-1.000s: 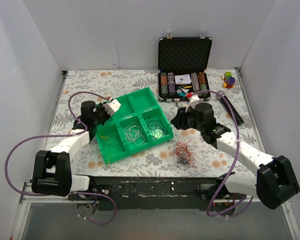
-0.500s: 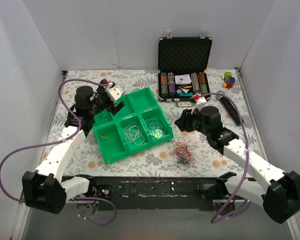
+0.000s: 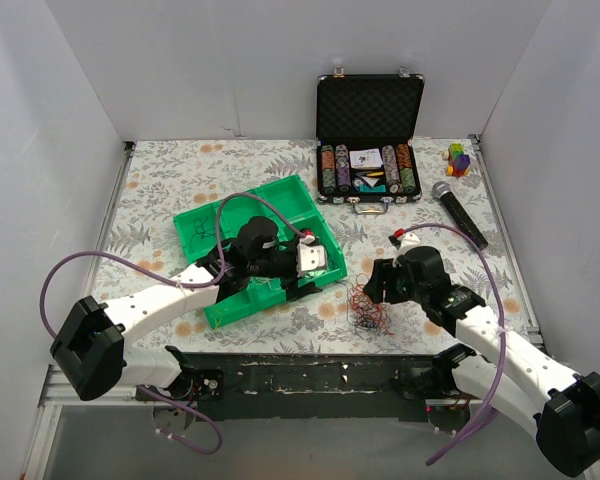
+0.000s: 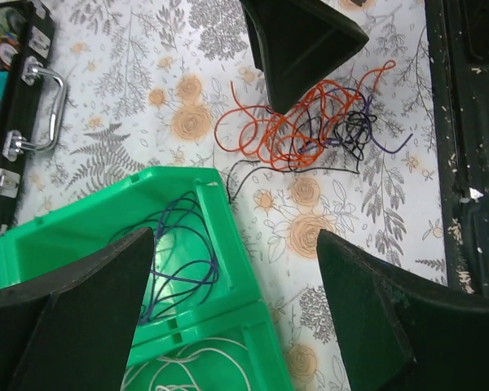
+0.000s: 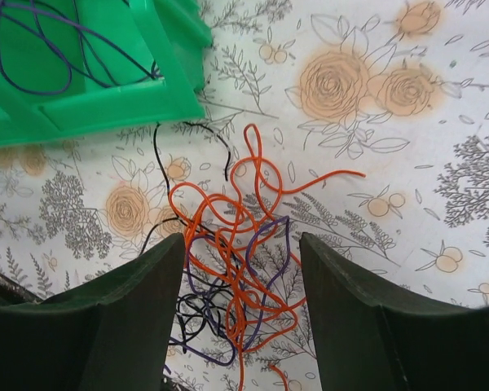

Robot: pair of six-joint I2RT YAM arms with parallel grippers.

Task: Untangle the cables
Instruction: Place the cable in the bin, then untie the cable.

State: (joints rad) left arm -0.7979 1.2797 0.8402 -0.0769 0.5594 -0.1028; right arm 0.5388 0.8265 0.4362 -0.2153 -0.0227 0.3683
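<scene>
A tangle of thin orange, purple and black cables [image 3: 367, 308] lies on the flowered table near the front edge. My right gripper [image 3: 373, 286] hangs just above it, open. In the right wrist view the tangle [image 5: 239, 298] lies between and below the two dark fingers [image 5: 122, 318], which touch nothing. My left gripper [image 3: 315, 278] is open over the near right corner of the green tray [image 3: 195, 215], empty. Its wrist view shows blue cables [image 4: 209, 267] and white cables [image 4: 228, 342] in separate tray compartments. The tangle [image 4: 297, 138] lies beyond, under a right finger [image 4: 297, 41].
An open black case of poker chips [image 3: 368, 140] stands at the back. A black microphone [image 3: 460, 213] and a small coloured block toy [image 3: 459, 158] lie at the back right. The table's dark front edge [image 4: 473, 163] runs close to the tangle.
My left arm swung from the tray's far left side to its near right corner, and its jaws opened. My right gripper came nearer and lower over the tangle, and opened wider.
</scene>
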